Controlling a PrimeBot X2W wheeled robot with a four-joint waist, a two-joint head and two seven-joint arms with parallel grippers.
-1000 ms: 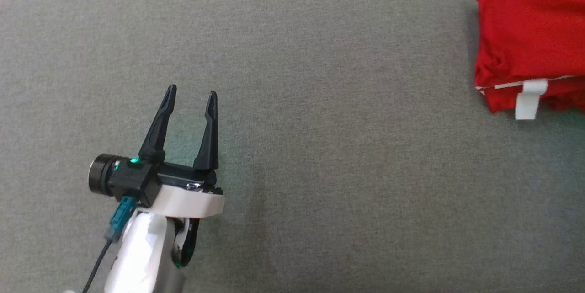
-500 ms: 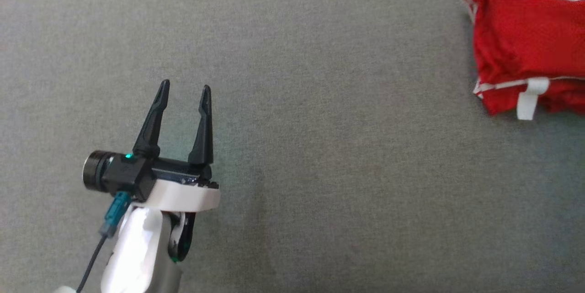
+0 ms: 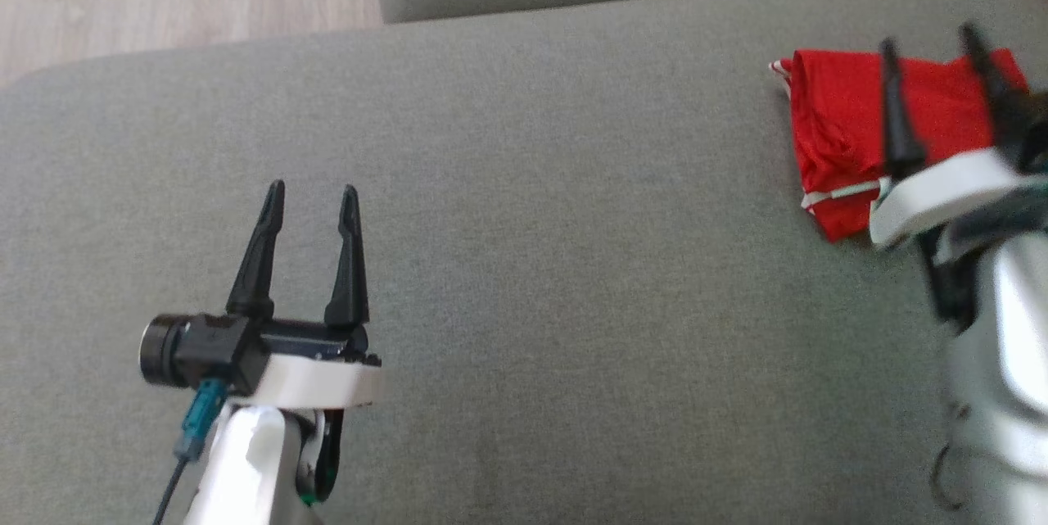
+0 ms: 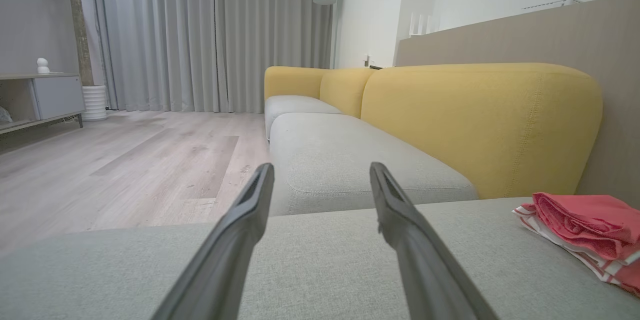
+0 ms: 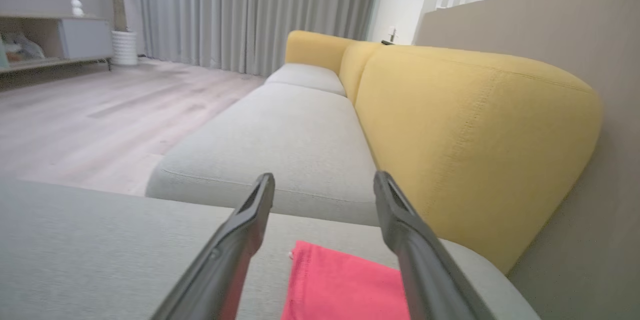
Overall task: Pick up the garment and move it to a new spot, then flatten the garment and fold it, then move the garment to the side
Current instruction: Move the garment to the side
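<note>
Right pincer (image 3: 929, 34) spread wide over folded red garment (image 3: 835, 115), left pincer (image 3: 313, 186) wide, yellow backrest (image 5: 475, 125) beside

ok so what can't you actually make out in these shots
Head view: the right gripper and its blurred wrist cover the right side of the garment.
Left wrist view: the right edge cuts off part of the garment.
Right wrist view: the bottom edge cuts off the garment, and the fingers cross it.
Number of folds: cannot tell.
</note>
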